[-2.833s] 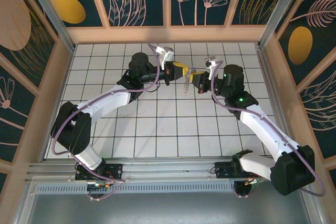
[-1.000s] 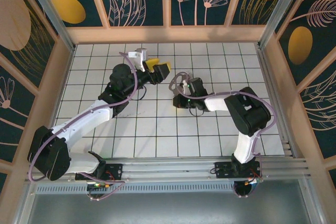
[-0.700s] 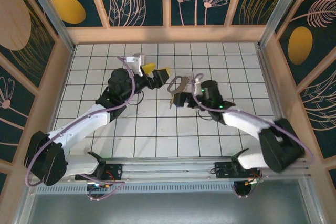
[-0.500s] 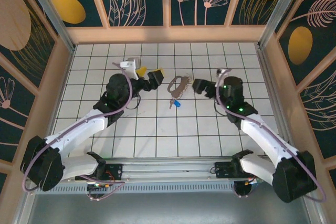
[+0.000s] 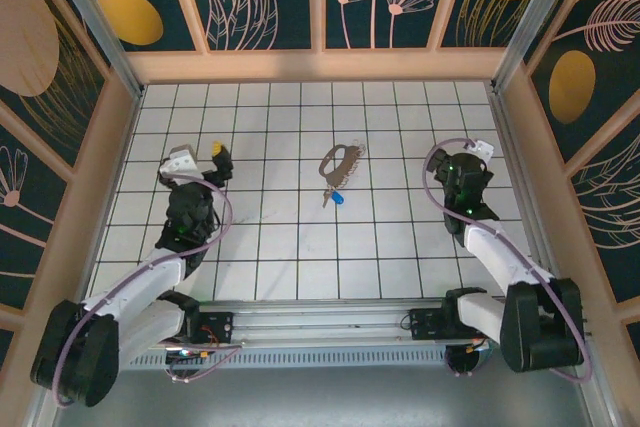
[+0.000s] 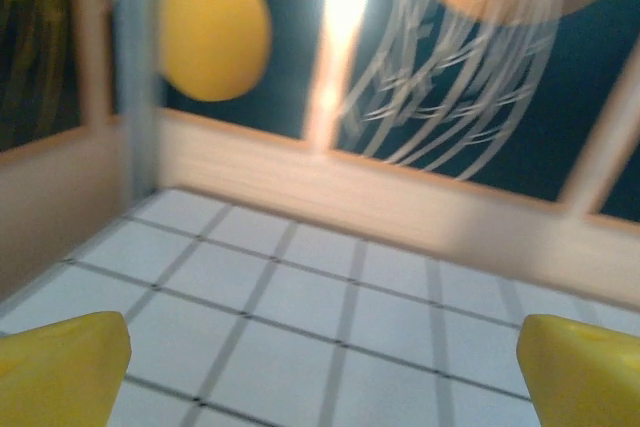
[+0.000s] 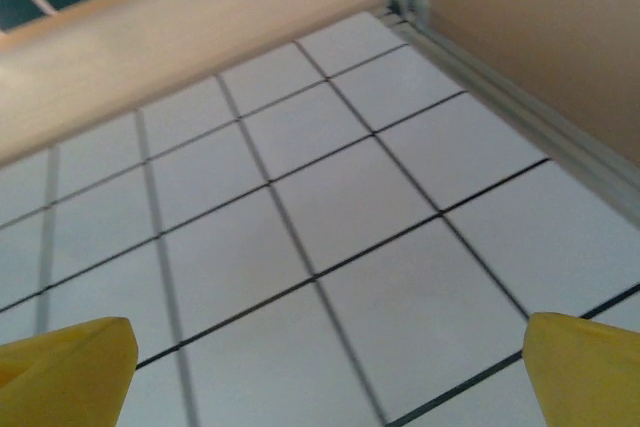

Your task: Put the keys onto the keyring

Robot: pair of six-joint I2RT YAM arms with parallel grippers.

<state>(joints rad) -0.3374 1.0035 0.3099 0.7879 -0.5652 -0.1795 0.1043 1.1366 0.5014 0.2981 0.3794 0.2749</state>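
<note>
Keyring [image 5: 338, 161]; left arm [image 5: 150, 282], right arm [image 5: 500, 252] folded

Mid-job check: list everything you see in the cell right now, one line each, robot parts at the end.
pale silvery-beige oval keyring loop: one, small jagged metal bits strung along it, lying mid-floor
small silver key with a blue plastic head: one, at the loop's near end; whether it is threaded on, cannot tell
white tiled floor: one, dark grid lines
dark teal wall panels: several, orange discs and pale leaf drawings, wood-framed, on three sides
metal rail: one, silver, near edge
left arm: one, white and black, purple cable, left of the loop
right arm: one, same colours, right of the loop
left gripper: one, yellow fingertips, open, empty
right gripper: one, yellow fingertips, open, empty
</note>
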